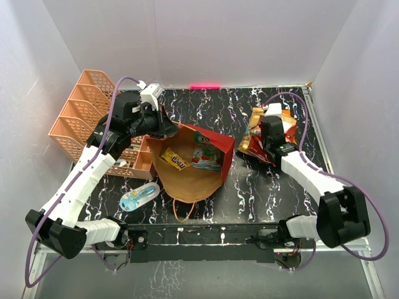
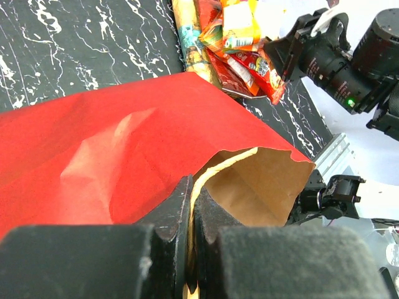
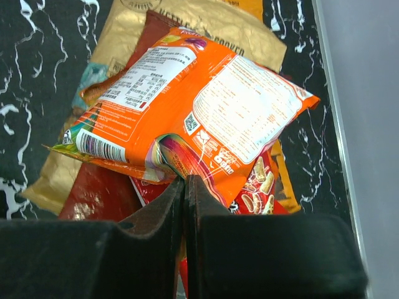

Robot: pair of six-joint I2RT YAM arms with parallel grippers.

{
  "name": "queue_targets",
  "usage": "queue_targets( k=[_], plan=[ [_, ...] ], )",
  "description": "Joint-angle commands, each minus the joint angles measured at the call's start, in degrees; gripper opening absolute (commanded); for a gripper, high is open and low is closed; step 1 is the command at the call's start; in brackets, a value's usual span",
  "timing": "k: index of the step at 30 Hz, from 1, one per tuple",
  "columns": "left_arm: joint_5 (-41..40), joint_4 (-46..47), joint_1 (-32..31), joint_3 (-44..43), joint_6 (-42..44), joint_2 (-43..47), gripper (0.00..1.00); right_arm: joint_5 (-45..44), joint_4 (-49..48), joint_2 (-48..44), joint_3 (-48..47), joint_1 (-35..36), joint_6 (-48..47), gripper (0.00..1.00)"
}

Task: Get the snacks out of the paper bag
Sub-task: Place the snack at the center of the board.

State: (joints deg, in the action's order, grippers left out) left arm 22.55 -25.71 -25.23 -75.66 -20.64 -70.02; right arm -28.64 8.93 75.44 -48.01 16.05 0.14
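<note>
The paper bag (image 1: 194, 177) lies open on its side, red outside, brown inside. A yellow M&M's pack (image 1: 175, 160) and a red-teal candy pack (image 1: 206, 158) lie in its mouth. My left gripper (image 1: 168, 129) is shut on the bag's upper handle; the left wrist view shows the handle pinched between the fingers of the left gripper (image 2: 190, 194). My right gripper (image 1: 264, 138) is shut on an orange packet (image 3: 206, 106) by its edge, as the right wrist view (image 3: 185, 184) shows. The packet rests on a pile of snacks (image 1: 254, 138) at the right.
A pink basket organizer (image 1: 80, 115) stands at the back left. A blue-white blister-packed item (image 1: 138, 197) lies left of the bag. A twine handle lies at the bag's near end. The pile holds a gold bag (image 3: 206, 25) and a red packet (image 3: 268, 184).
</note>
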Motion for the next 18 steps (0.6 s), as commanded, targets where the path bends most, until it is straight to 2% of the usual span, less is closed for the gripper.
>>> queue_targets(
  k=[1, 7, 11, 13, 16, 18],
  plan=[
    [1.8, 1.34, 0.19, -0.64, -0.72, 0.49, 0.0, 1.8, 2.55, -4.38, 3.31, -0.31, 1.61, 0.07],
    [2.48, 1.43, 0.19, -0.89, -1.24, 0.14, 0.0, 3.37, -0.08, 0.08, 5.16, -0.28, -1.19, 0.07],
    [1.98, 0.94, 0.23, -1.2, -1.15, 0.55, 0.0, 4.49, 2.24, 1.65, 3.89, -0.25, -0.59, 0.08],
    [1.97, 0.86, 0.19, -1.4, -1.09, 0.58, 0.0, 5.37, 3.78, 0.26, 3.02, -0.24, -0.2, 0.17],
    [2.3, 1.01, 0.19, -1.85, -0.6, 0.42, 0.0, 5.77, 6.89, -3.22, 0.88, -0.28, 0.43, 0.42],
    [2.67, 1.23, 0.19, -2.13, -0.17, 0.11, 0.0, 6.54, 8.6, -6.51, -0.47, -0.24, -0.03, 0.54]
  ],
)
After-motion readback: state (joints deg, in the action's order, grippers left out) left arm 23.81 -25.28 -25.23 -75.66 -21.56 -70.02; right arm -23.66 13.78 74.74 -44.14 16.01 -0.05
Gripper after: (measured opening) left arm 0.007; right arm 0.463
